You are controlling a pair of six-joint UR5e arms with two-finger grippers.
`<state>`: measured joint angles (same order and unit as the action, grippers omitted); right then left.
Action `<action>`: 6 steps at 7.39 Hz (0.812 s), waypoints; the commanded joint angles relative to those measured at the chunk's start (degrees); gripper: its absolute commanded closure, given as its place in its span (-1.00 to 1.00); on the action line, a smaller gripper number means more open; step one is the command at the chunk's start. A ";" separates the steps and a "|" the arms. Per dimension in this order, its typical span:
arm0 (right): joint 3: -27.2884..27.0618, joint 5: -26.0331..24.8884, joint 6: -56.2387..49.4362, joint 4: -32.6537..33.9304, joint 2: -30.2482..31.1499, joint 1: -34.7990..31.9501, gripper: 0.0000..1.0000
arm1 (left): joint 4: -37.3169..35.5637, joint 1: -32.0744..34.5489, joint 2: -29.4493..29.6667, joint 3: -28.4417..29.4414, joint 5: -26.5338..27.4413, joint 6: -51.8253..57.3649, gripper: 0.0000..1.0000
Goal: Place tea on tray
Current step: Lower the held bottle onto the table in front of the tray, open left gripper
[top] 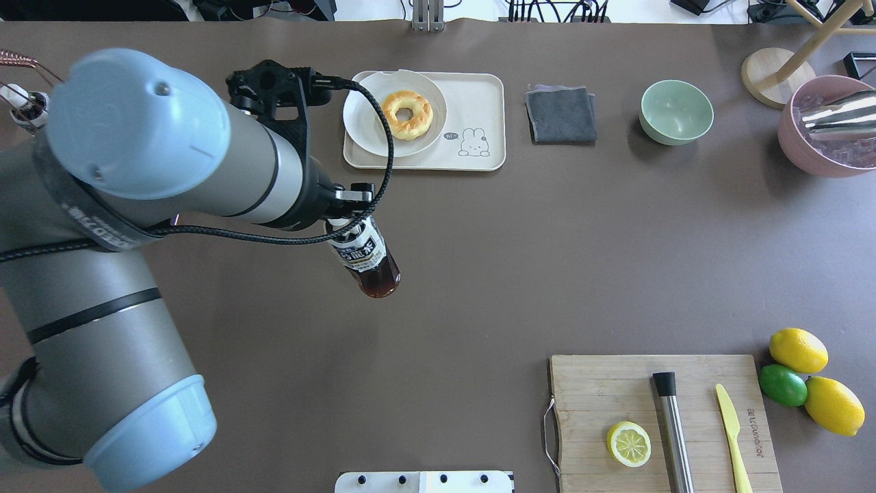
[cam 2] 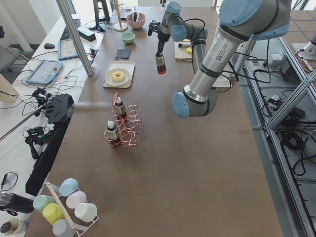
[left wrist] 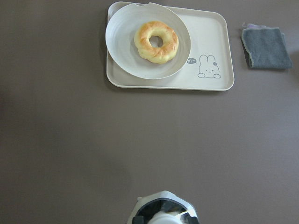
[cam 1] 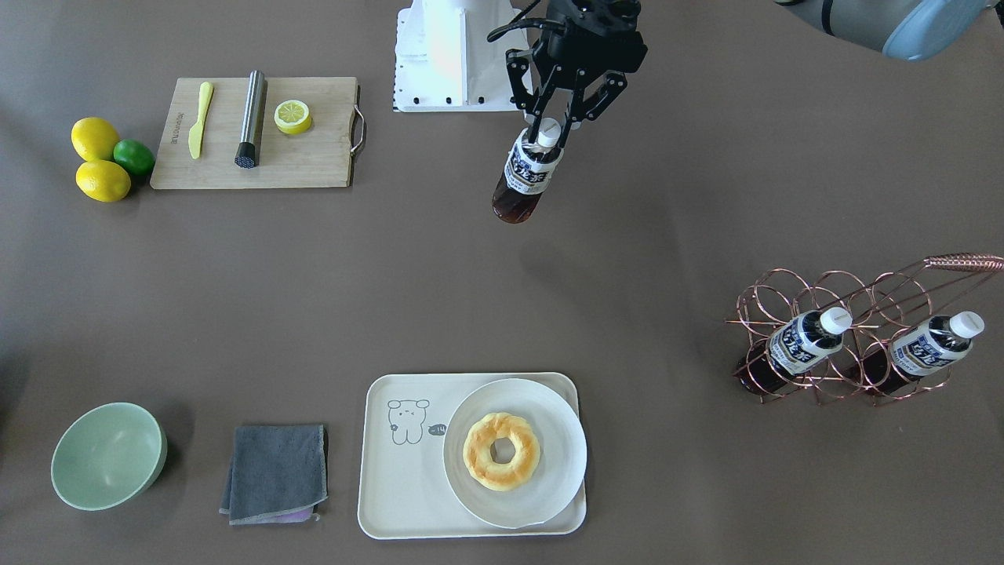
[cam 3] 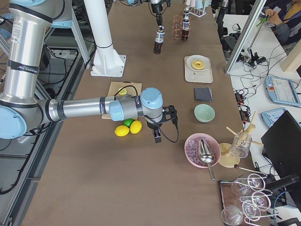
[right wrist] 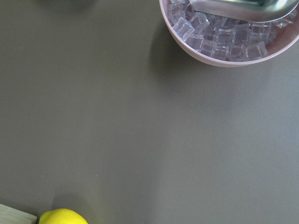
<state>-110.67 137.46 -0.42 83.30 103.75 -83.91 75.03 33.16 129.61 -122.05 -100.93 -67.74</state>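
Worktop (right wrist: 140, 130): plain brown-grey surface that fills nearly the whole view.
Pink bowl (right wrist: 229, 63): in the upper right corner, cut by the top and right edges; it stands on the worktop and throws a soft shadow to its left.
Ice cubes (right wrist: 210, 39): clear, many, heaped inside the pink bowl.
Metal scoop (right wrist: 243, 7): shiny, lying on the ice cubes, only partly seen at the top edge.
Lemon (right wrist: 63, 217): yellow, at the bottom edge on the left, only its upper part shows; well apart from the bowl.
Wooden board (right wrist: 11, 215): one pale corner at the bottom left, just beside the lemon; contact cannot be told.
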 commanded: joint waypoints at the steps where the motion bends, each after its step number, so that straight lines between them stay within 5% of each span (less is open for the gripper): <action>1: 0.10 0.00 -0.10 -1.64 0.31 0.59 -1.00 | 3.87 -2.47 6.08 10.91 3.72 0.59 1.00; 3: 0.19 0.00 -0.01 -2.44 0.40 0.76 -1.00 | 7.32 -6.60 6.00 13.23 8.71 0.59 1.00; 6: 0.28 2.97 0.07 -3.23 0.49 0.76 -1.00 | 7.32 -6.88 5.39 13.15 9.00 0.50 1.00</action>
<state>-110.50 138.38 -0.33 80.49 104.19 -83.16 82.20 26.57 135.20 -109.01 -92.27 -67.15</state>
